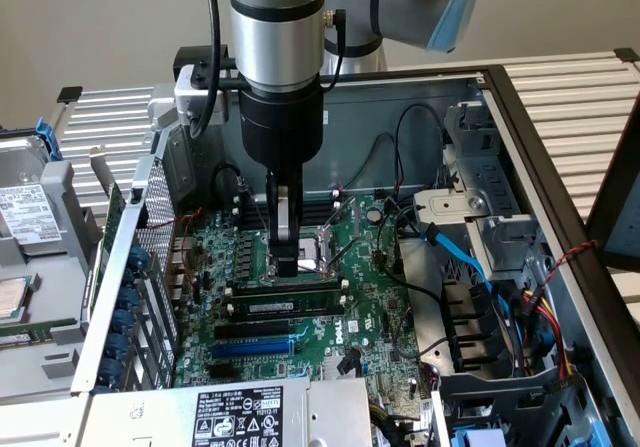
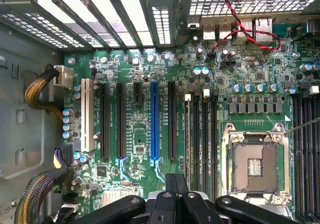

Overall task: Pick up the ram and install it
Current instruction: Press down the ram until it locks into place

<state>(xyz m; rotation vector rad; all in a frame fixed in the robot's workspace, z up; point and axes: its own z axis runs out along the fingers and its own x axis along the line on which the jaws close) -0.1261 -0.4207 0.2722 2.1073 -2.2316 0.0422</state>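
In the exterior view, take the CPU socket point(image 1: 330, 242) as your landmark. The ram point(image 1: 285, 305) stands upright in a black memory slot just beside the socket, on the side towards the blue expansion slot point(image 1: 255, 347). Its white label faces the camera. The gripper point(image 1: 289, 263) hangs straight above the stick's top edge with its fingers pressed together and nothing between them. You cannot tell whether the tips touch the edge or stop just short of it. Judge the pick-up as still to come and the stick as sitting in its slot. Whether it is pushed fully home and the end latches are locked cannot be confirmed from this angle. In the wrist view, the gripper point(image 2: 176, 196) again presents its fingers together and empty. It is aligned with the row of memory slots point(image 2: 200, 134) that runs between the CPU socket point(image 2: 255, 166) and the blue expansion slot point(image 2: 154, 121). From this angle you cannot tell which of those slots carries the stick.
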